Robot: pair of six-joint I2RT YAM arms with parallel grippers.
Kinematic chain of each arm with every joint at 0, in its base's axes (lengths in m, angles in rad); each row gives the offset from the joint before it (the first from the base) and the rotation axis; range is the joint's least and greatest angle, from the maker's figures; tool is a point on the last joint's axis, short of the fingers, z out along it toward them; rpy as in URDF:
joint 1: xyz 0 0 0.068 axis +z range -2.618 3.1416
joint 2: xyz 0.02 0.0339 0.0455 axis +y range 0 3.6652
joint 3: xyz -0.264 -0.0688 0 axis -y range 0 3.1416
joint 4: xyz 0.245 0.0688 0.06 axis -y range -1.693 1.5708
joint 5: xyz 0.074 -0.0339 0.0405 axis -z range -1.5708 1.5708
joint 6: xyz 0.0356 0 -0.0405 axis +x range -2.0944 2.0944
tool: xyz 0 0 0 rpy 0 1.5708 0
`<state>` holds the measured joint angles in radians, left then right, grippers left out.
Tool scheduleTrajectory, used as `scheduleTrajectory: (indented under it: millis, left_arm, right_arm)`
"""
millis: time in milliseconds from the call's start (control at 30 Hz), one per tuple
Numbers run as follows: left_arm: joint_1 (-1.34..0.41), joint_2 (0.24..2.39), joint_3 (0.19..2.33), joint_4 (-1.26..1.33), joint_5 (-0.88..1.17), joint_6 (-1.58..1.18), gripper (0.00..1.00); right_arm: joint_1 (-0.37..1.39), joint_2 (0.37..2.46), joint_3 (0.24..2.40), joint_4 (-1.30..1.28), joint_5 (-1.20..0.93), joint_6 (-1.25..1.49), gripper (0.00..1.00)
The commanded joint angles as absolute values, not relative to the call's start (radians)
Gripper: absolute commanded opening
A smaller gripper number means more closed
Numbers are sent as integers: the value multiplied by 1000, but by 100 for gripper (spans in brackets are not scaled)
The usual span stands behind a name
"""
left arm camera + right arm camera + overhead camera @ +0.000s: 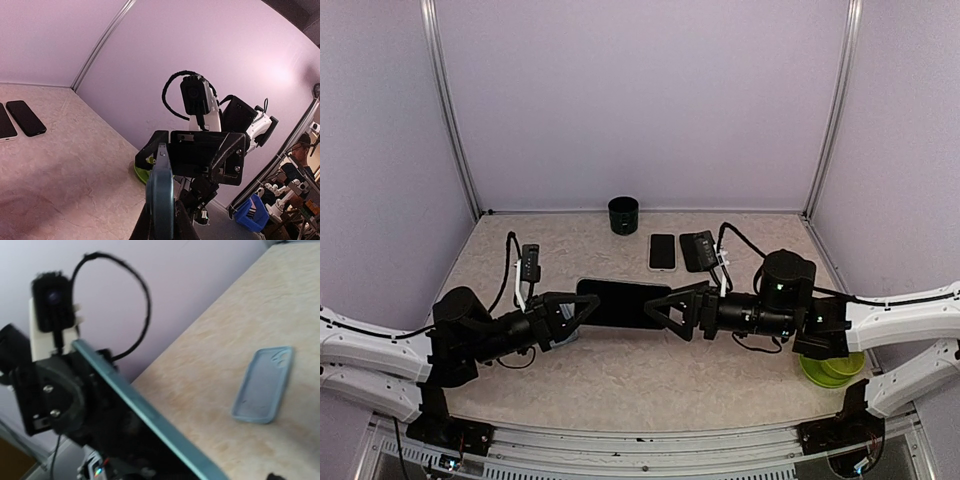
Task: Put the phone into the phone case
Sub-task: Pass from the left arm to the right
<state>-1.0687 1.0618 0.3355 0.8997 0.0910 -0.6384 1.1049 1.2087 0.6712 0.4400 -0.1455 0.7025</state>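
Risk: phone (620, 303), clamped only in my left claw (586, 306), slips and falls; my right claw (658, 306) gapes wide, holding nothing.

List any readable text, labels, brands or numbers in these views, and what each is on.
No readable text in any view.
Held phone: dark screen, nothing showing.
Blue case: plain, no print visible.
White-edged phone and black phone: dark, nothing legible.
Black cup: too small to tell.
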Motion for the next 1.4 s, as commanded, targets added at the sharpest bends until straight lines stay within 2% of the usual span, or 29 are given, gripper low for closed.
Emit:
scheduleTrajectory:
  millis: [0,767,1000,1200,1367]
  left_arm:
    - [-1075,1085,354,1032,127,-656,0]
    - [-1075,1155,370,1075,128,-682,0]
    - [-1074,1171,367,1071,119,-689,0]
    - [-1075,1165,367,1046,95,-686,0]
    - [-1075,1157,369,1025,82,-682,0]
  right_arm:
    - [1099,1248,678,523,-258,718,90]
    - [1098,1340,693,659,-433,744,80]
    - [1098,1345,702,661,-449,739,73]
    - [1098,1341,703,656,-454,728,59]
    - [1098,1329,700,669,-459,718,36]
